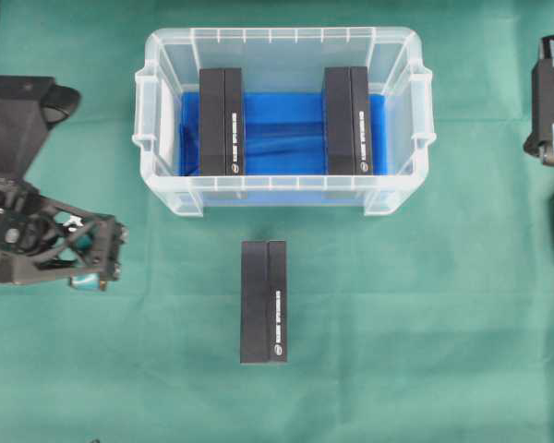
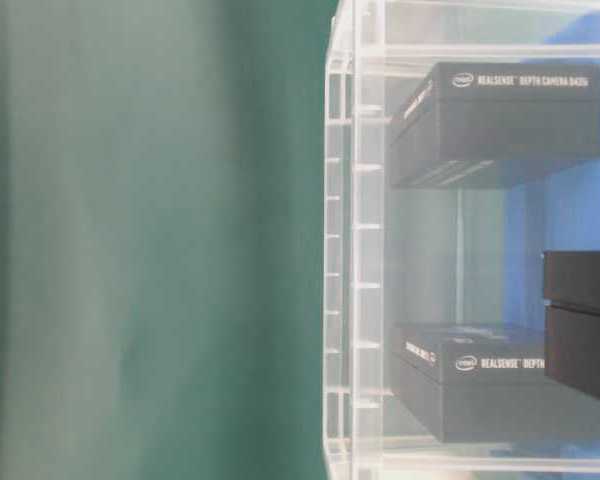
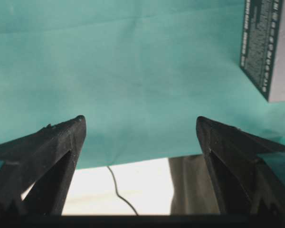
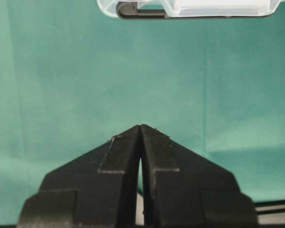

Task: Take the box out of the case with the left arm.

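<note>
Overhead view, from left to right: the left arm (image 1: 18, 185) sits at the far left edge, its left gripper (image 1: 97, 263) over bare green cloth (image 1: 425, 314), well apart from everything else. The left wrist view shows its fingers (image 3: 61, 142) spread wide with nothing between them — only cloth below, the table's edge behind, and a corner of a black box at the upper right.

Next comes a broad strip of open cloth, then the case (image 1: 166, 198), set toward the far side of the table. Two black boxes stand inside it on the blue lining: the left box (image 1: 222, 120) near the left wall, the right box (image 1: 348, 120) near the right wall, with a clear blue gap between them.

Just in front of the case's near wall, apart from it, a third box (image 1: 263, 302) lies on the cloth outside the case, with free cloth on every side.

At the far right edge the right arm (image 1: 552, 101) sits clear of the case. The right wrist view shows the right gripper (image 4: 140, 128) with its fingers pressed together on nothing — the case's rim lies ahead across open cloth.
</note>
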`<state>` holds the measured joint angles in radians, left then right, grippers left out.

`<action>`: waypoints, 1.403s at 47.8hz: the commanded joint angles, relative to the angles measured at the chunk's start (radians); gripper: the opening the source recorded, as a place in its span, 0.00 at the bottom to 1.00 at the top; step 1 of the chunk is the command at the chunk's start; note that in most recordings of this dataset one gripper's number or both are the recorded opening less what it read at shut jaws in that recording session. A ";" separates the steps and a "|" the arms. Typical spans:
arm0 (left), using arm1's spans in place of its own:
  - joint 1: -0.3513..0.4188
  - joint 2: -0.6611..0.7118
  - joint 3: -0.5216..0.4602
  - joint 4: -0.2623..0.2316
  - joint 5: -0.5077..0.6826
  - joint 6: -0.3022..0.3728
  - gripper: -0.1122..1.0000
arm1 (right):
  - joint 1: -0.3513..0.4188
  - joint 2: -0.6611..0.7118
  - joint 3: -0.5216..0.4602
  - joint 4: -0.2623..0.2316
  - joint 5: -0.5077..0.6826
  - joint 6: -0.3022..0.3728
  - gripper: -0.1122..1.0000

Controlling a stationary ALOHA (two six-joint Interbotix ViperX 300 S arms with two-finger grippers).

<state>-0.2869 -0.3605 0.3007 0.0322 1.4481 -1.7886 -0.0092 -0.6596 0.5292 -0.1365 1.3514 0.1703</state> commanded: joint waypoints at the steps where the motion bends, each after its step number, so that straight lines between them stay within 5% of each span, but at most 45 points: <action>1: 0.005 -0.034 0.008 0.002 -0.003 0.005 0.94 | 0.000 -0.002 -0.008 -0.002 -0.003 -0.002 0.12; 17: 0.143 -0.101 0.061 0.002 -0.003 0.117 0.94 | 0.000 -0.002 -0.009 -0.002 -0.003 -0.002 0.12; 36: 0.497 -0.104 0.055 0.002 0.049 0.492 0.94 | 0.000 -0.002 -0.009 0.000 -0.003 0.002 0.12; 46: 0.653 -0.104 0.052 0.002 0.074 0.638 0.94 | 0.000 -0.002 -0.009 0.000 -0.003 0.002 0.12; 67: 0.689 -0.095 0.049 -0.008 0.069 0.666 0.94 | 0.000 -0.002 -0.009 -0.002 -0.003 0.000 0.12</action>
<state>0.3988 -0.4525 0.3743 0.0276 1.5186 -1.1244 -0.0092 -0.6596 0.5308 -0.1365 1.3514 0.1703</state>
